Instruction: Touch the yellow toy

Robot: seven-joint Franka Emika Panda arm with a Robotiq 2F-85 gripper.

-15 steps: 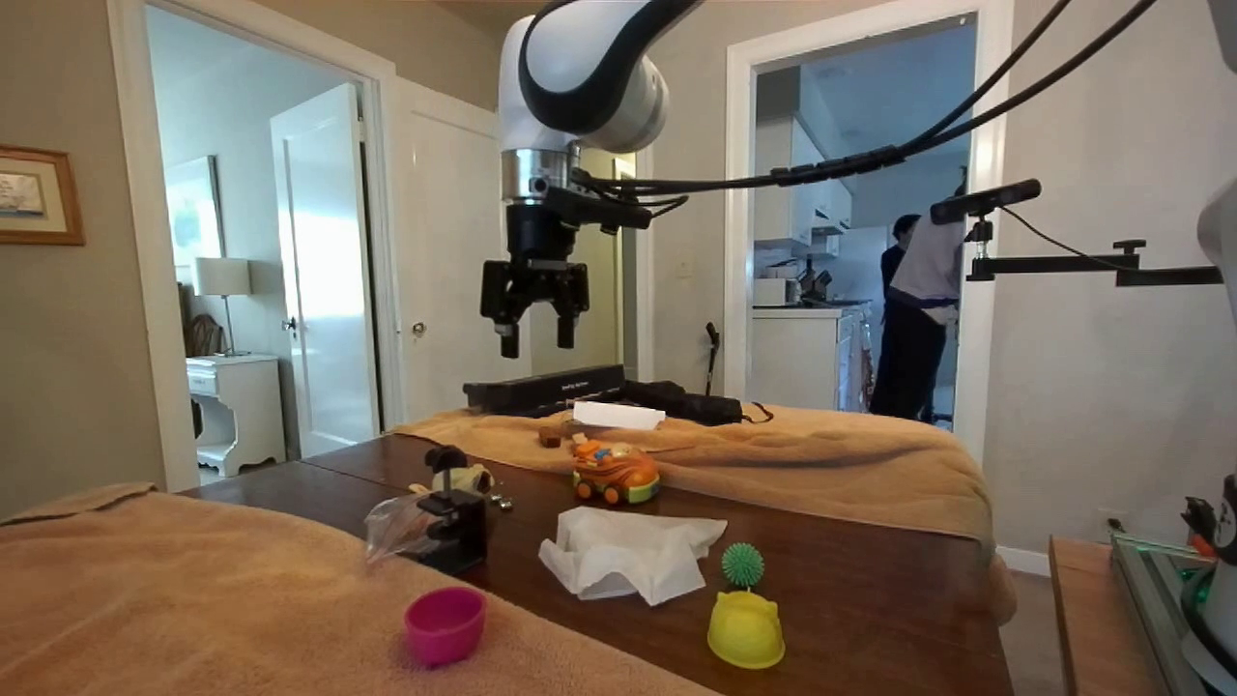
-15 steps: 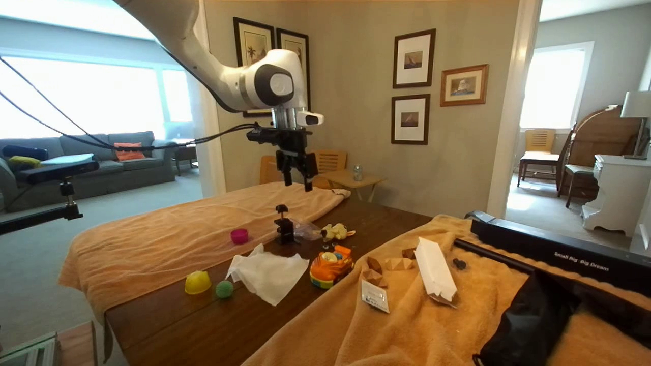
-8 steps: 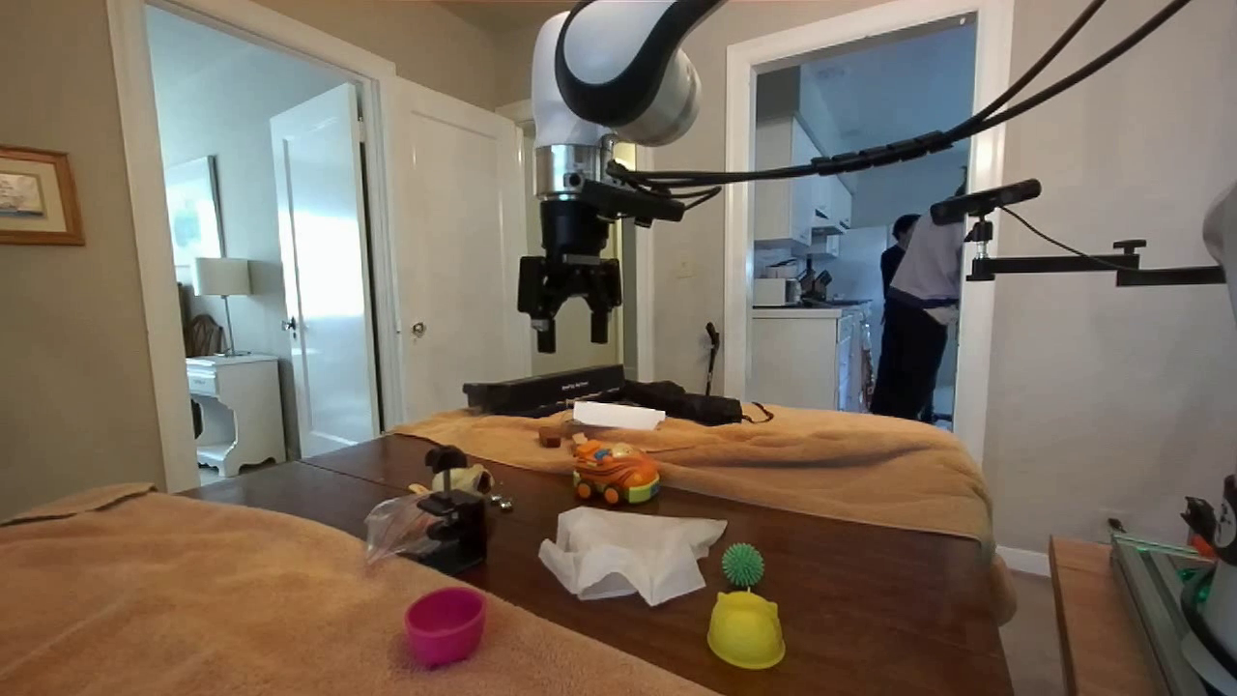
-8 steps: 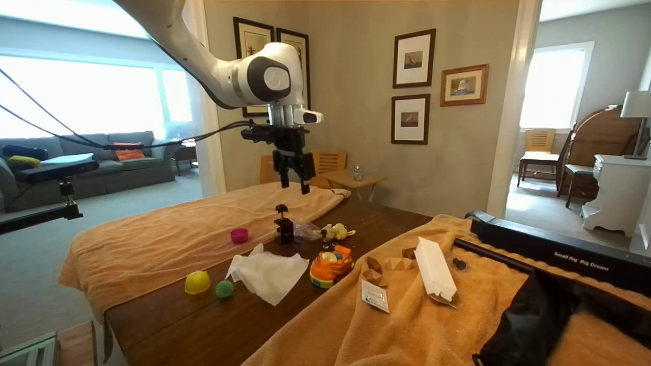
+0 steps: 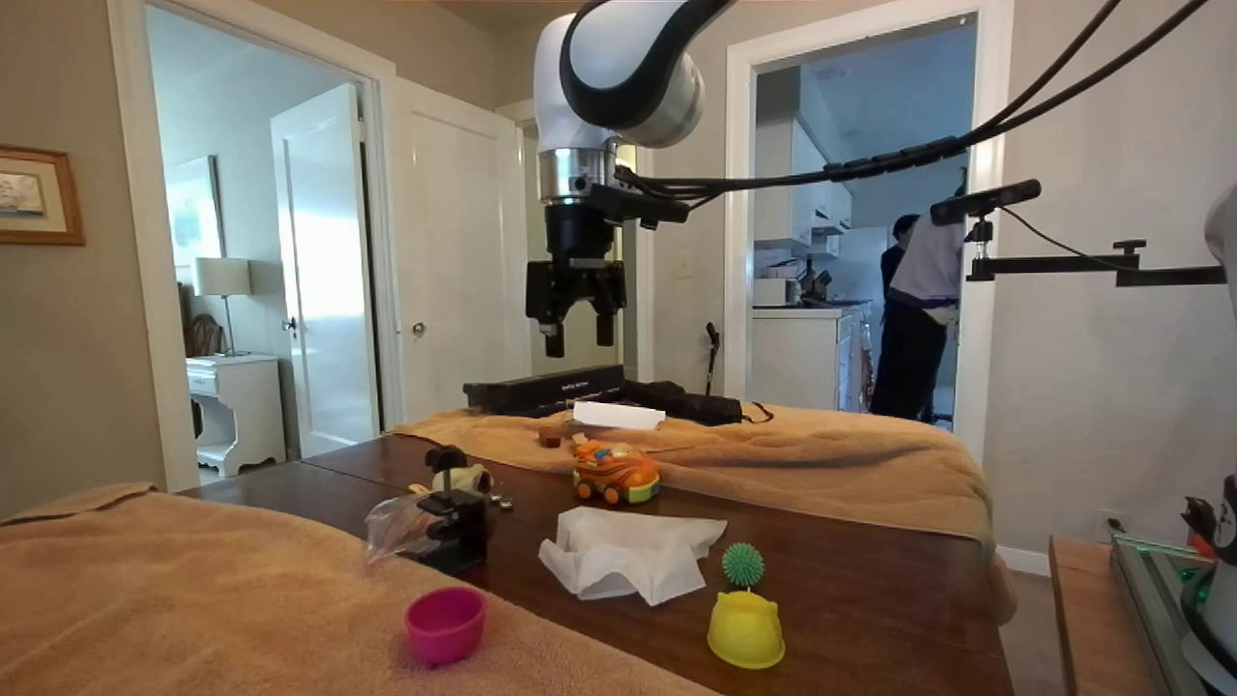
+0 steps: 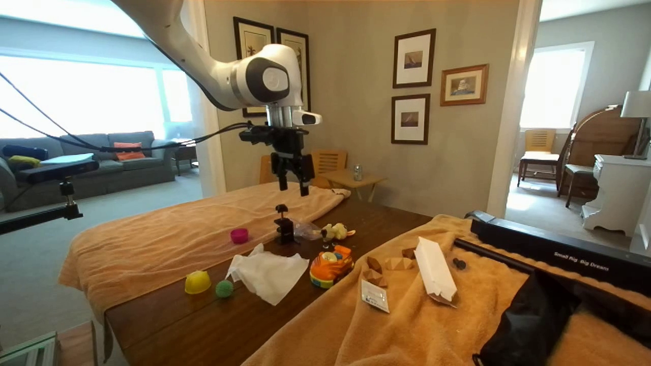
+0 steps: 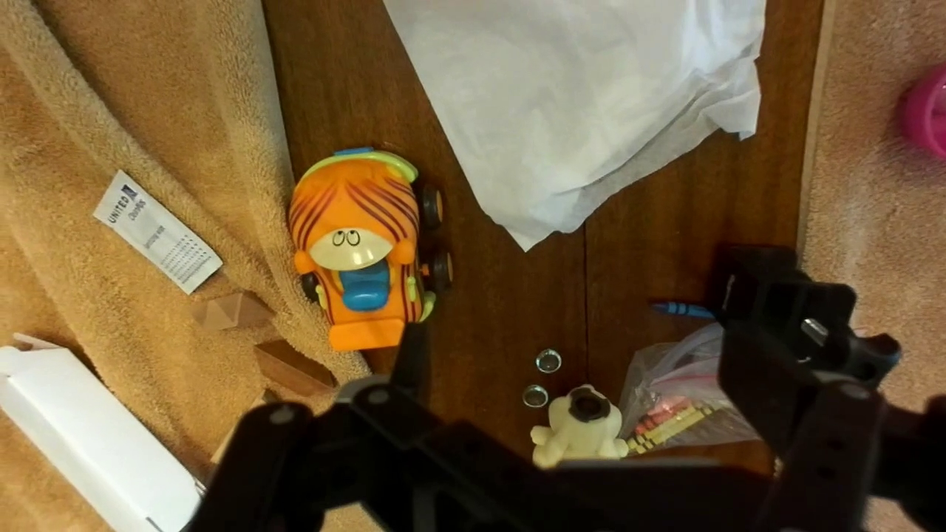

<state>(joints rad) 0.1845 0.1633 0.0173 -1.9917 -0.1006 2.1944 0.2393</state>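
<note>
In an exterior view we see the arm (image 5: 628,72) reach in from the top, the gripper (image 5: 580,340) pointing straight down, well above the level of the white cloth (image 5: 628,556). The fingers (image 5: 605,329) are spread apart, holding nothing. We find the yellow toy (image 5: 746,630) on the table (image 5: 870,590), to the right of the cloth and nearer the camera. A second ago the gripper lined up with the cloth's left edge, now with its left half.

In an exterior view a green ball (image 6: 224,289) lies between the cloth and the yellow toy. Here the gripper hangs as high as half a second ago; ball and toy have stayed put.

In the wrist view we have the fingers at the bottom, a wide gap between them; the orange toy car (image 7: 358,236) lies left of the cloth, a toy dog (image 7: 580,432) below its lowest corner.
</note>
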